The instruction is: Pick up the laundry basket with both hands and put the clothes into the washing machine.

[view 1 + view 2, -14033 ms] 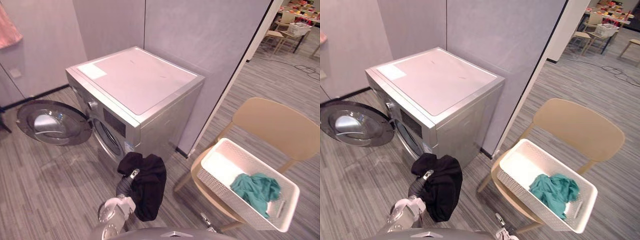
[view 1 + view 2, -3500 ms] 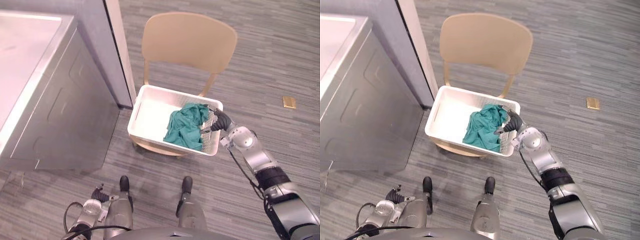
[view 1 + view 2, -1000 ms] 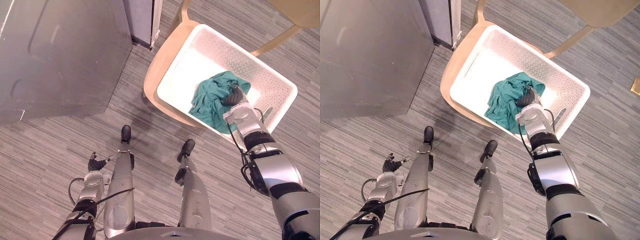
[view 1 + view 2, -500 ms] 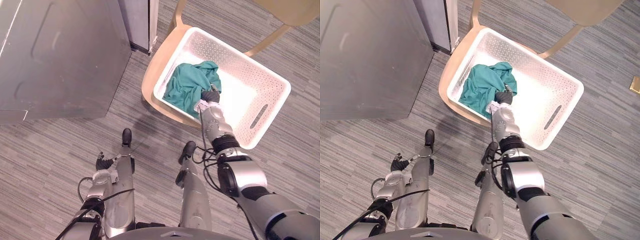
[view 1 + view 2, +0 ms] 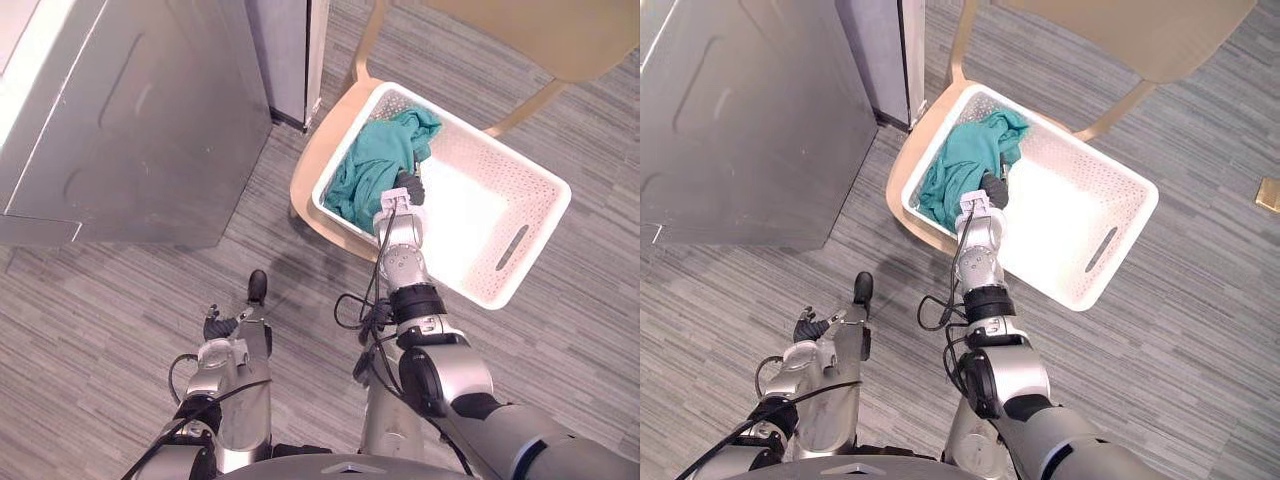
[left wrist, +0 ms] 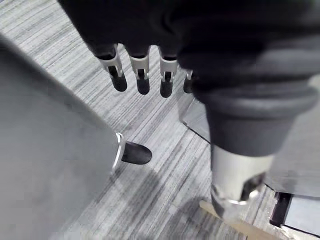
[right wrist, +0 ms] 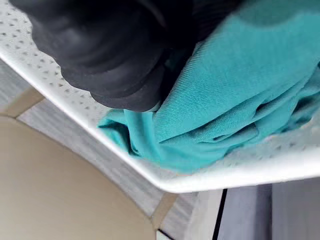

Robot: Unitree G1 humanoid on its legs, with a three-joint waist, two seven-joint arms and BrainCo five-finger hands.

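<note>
A white perforated laundry basket (image 5: pixel 500 235) sits on a beige chair (image 5: pixel 318 170). A teal cloth (image 5: pixel 375 160) is bunched in the basket's corner nearest the washing machine (image 5: pixel 130 130), part of it raised above the rim. My right hand (image 5: pixel 405 192) reaches into the basket and is shut on that teal cloth (image 7: pixel 235 100), which hangs from under its dark cover (image 7: pixel 115 55). My left hand (image 5: pixel 222 325) hangs low by my side over the floor, away from the basket, with its fingers (image 6: pixel 142 80) relaxed and holding nothing.
The washing machine's silver side panel stands at the left, with a grey partition post (image 5: pixel 290 50) beside it. The chair's back (image 5: pixel 540 30) rises behind the basket. A small yellow tag (image 5: pixel 1268 195) lies on the grey plank floor at the right.
My right hand has dragged the teal cloth across the basket from its right side to the corner nearest the washing machine. The view has shifted. The left hand has stayed low.
</note>
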